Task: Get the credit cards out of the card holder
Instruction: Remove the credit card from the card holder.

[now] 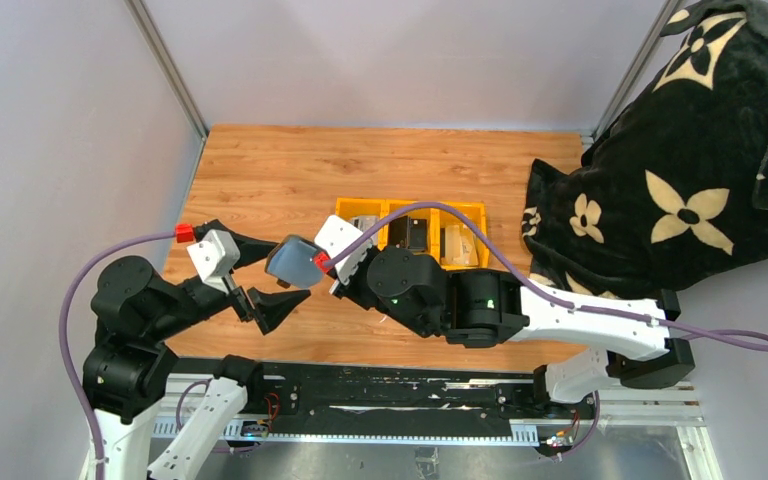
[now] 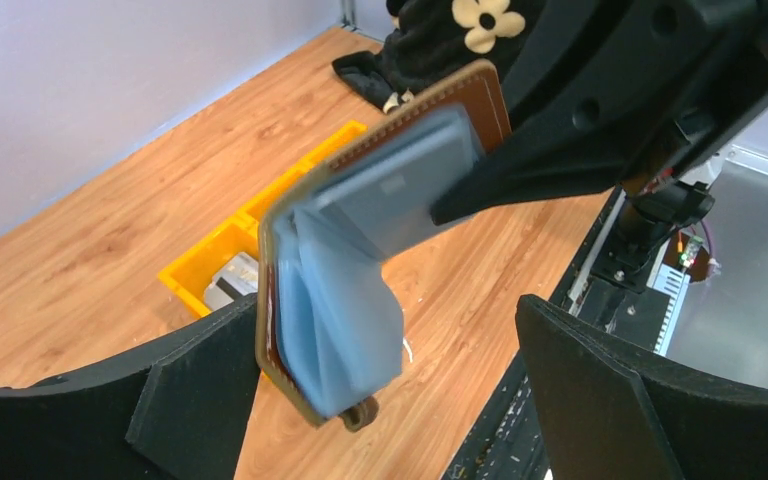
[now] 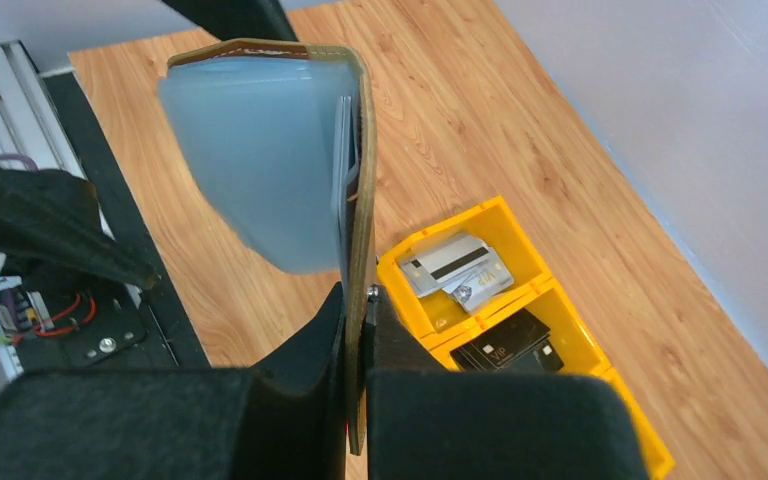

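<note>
My right gripper [image 1: 325,262] is shut on the brown cover of the card holder [image 1: 293,262] and holds it in the air above the table. In the right wrist view the card holder [image 3: 260,150] stands up from the shut gripper [image 3: 358,300], pale blue inside, with thin card edges [image 3: 343,150] showing in a slot. My left gripper [image 1: 290,275] is open. In the left wrist view its fingers stand either side of the card holder's [image 2: 360,260] lower end, the gripper [image 2: 388,330] not gripping it. Silvery credit cards [image 3: 455,265] and black ones [image 3: 505,345] lie in a yellow bin.
The yellow three-compartment bin [image 1: 412,208] sits mid-table behind the grippers, with cards in its compartments. It also shows in the left wrist view [image 2: 200,270]. A black blanket with cream flowers [image 1: 680,190] covers the right side. A black rail [image 1: 360,385] runs along the near edge.
</note>
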Available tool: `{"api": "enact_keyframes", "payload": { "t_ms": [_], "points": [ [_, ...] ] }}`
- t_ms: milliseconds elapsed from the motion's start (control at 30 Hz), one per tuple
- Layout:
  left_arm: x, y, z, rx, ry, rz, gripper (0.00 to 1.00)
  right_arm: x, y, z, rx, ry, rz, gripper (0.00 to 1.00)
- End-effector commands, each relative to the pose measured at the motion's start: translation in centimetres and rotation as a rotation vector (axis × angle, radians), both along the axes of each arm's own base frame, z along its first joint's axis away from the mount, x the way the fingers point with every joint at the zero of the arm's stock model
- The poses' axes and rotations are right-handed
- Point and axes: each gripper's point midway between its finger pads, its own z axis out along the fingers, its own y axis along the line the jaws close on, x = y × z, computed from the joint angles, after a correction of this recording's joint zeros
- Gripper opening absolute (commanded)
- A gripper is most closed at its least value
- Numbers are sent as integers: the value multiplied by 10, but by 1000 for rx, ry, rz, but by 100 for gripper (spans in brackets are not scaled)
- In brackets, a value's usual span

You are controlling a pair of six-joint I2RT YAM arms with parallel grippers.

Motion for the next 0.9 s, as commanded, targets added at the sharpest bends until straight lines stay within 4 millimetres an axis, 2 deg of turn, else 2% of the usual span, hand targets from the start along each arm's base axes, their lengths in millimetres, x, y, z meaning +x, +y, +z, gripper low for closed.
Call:
{"api": "enact_keyframes", "payload": {
  "t_ms": [0,133,267,333,400,533,600,667,700,800,867],
  "points": [
    [2,-1,0,-1,-33,-3,100,-1,-13,15,-13,-94,-10,0],
    [14,0,0,-17,-34,30,99,-18,-6,19,29,-74,103,0],
    [16,-1,-1,12,-43,11,84,-55,-1,20,85,0,325,0],
    [2,-8,-3,43,-35,-81,74,-66,-5,21,125,53,410,0],
    [-20,-16,-3,60,-24,-204,68,-69,-14,24,181,126,472,0],
    [-56,-28,-3,25,82,-419,45,-80,-24,25,259,309,649,0],
    [-63,-31,1,4,116,-465,28,-86,-29,26,271,396,743,0],
    [-66,-32,4,-8,136,-492,18,-93,-31,24,262,470,816,0],
    [-69,-33,5,-13,142,-504,18,-93,-31,22,257,505,837,0],
    [-70,-33,6,-20,156,-510,30,-99,-32,21,240,564,903,0],
    [-70,-33,6,-21,159,-510,28,-102,-33,20,232,589,936,0]
  ]
}}
